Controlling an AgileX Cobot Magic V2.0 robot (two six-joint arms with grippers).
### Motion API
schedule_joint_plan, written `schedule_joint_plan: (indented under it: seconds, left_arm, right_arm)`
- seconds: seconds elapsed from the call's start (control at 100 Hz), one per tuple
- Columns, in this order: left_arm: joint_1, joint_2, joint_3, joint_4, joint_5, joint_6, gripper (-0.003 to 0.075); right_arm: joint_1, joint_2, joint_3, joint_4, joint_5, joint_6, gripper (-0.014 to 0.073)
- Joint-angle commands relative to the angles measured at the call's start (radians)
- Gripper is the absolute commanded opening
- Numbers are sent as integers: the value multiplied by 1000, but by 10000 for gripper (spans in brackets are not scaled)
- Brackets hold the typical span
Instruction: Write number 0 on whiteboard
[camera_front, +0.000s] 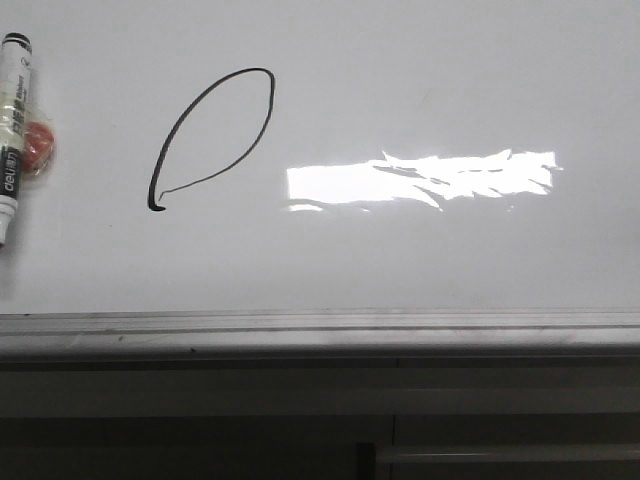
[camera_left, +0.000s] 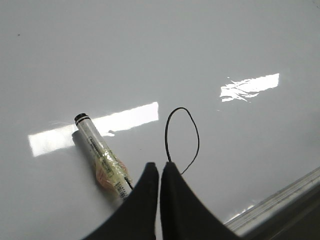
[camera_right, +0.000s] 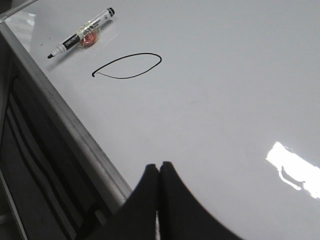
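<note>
Number 0 (camera_front: 215, 135) is drawn on the whiteboard (camera_front: 420, 260): a thin black slanted loop that closes with a small hooked tail at its lower end, so the writing looks done. The marker (camera_front: 13, 130) lies flat on the board just beside the loop, apart from it and gripped by nothing, a reddish wad (camera_front: 40, 145) taped against its barrel, probably as a grip aid. Its resting loose there suggests it was put down on purpose, clear of the ink so nothing smears. The left gripper (camera_left: 159, 167) has its jaws pressed together, holding nothing; it hangs above the board with the loop just ahead of the tips and the marker ahead to one side. The right gripper (camera_right: 159, 167) also has its jaws closed and empty; it hovers over the board's near framed edge (camera_right: 65, 135), with the loop and marker well ahead of the tips, far off. Both arms are angled down at the board from above. Neither jaw pair touches the surface as far as I can tell. The glare patch (camera_front: 420, 180) is a reflection, not a mark.
</note>
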Motion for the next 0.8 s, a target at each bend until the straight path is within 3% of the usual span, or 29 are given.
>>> schedule_joint_plan:
  seconds: [0.0, 0.11, 0.2, 0.27, 0.4, 0.47, 0.61, 0.79]
  left_arm:
    - [2, -28, -24, -38, 12, -1, -20]
    - [2, -28, -30, -52, 71, 0, -20]
    - [2, -28, -35, -263, 176, 144, -20]
    - [2, -28, -37, -571, 220, 443, -20]
    - [22, -28, -62, -1314, 342, 1241, -20]
    - [45, -28, -75, -1481, 507, 1489, -20]
    - [72, -28, -65, -1498, 914, 1537, -20]
    - [75, -28, -51, -1454, 862, 1536, -20]
  right_arm:
    - [-2, 0, -23, -31, -73, 0, -69]
    - [-2, 0, -23, -31, -73, 0, -69]
    - [-2, 0, -23, -31, -73, 0, -69]
    - [-2, 0, -23, -31, -73, 0, -69]
    - [-2, 0, -23, -31, -73, 0, -69]
    - [-2, 0, -23, -31, -70, 0, -69]
    - [-2, 0, -23, -31, -70, 0, -69]
    - [-2, 0, -23, -31, -70, 0, -69]
